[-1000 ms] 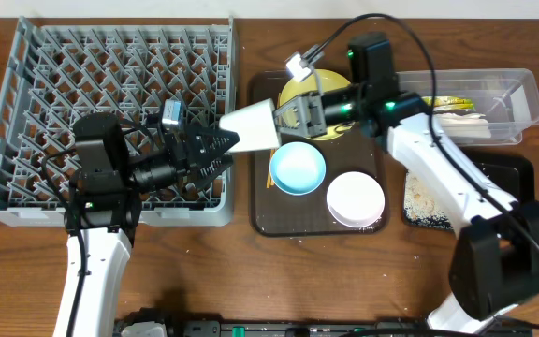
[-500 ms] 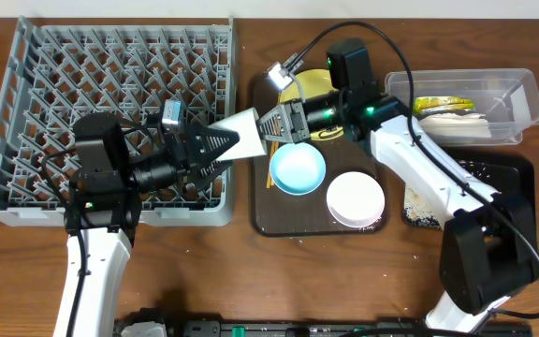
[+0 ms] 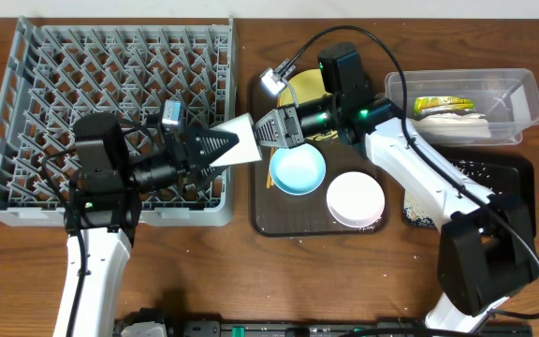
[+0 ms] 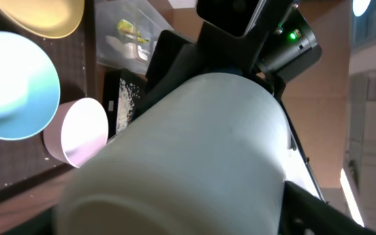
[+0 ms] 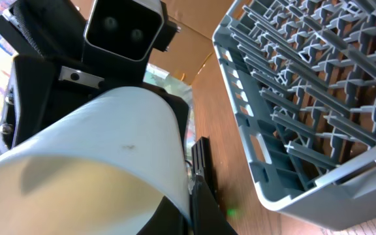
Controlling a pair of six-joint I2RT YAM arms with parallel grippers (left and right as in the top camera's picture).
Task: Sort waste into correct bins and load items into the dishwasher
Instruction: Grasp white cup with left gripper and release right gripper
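Observation:
A small pale cup (image 3: 241, 140) hangs on its side over the gap between the grey dish rack (image 3: 26, 112) and the brown tray. My right gripper (image 3: 268, 128) is shut on the cup's rim, one finger inside and one outside (image 5: 201, 196). My left gripper (image 3: 227, 148) reaches from the rack side. Its fingers stand on either side of the cup's base. The cup (image 4: 194, 150) fills the left wrist view, so I cannot see whether those fingers press on it.
On the brown tray (image 3: 269, 220) are a yellow plate (image 3: 307, 89), a light blue bowl (image 3: 298, 168) and a white bowl (image 3: 356, 198). The clear tub (image 3: 522, 103) holds a snack wrapper (image 3: 443, 104) and white paper (image 3: 457, 122). Rice scraps (image 3: 419, 197) lie in the black tray (image 3: 522, 168).
My right arm has carried the cup to the left, in between the left gripper's fingers. The left arm has stayed in place.

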